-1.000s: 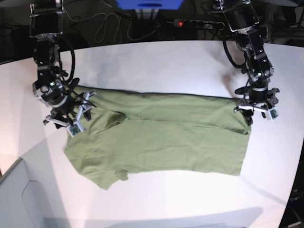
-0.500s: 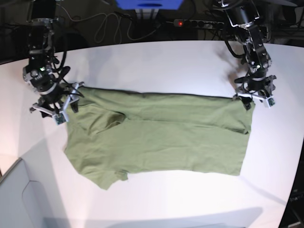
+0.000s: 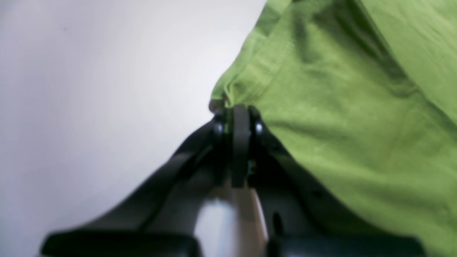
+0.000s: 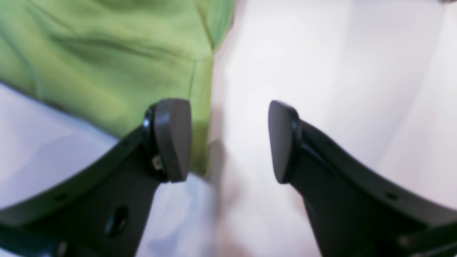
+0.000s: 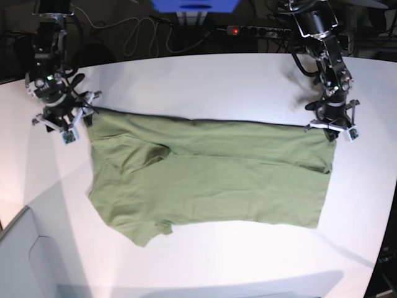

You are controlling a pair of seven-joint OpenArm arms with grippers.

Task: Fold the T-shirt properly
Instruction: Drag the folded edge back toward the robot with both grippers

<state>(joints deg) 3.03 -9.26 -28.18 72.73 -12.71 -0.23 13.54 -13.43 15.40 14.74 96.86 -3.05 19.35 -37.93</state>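
Left wrist view: black left claw (image 3: 237, 142) clamped on sage-green cotton T-shirt (image 3: 342, 107); base view: black right claw (image 5: 68, 118), angled downward, open.

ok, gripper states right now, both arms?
Left gripper: jaws closed on the T-shirt, at a folded corner.
Right gripper: jaws open, holding nothing.

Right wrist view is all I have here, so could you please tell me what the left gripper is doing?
Observer: The left gripper has its fingers closed on a corner of the T-shirt.
Operator: Thank you; where is that corner on the shirt as a whole?
Observer: In the base view it is the upper right corner of the cloth.
Operator: And is the lower edge straight?
Observer: No, a flap juts out at its lower left in the base view.
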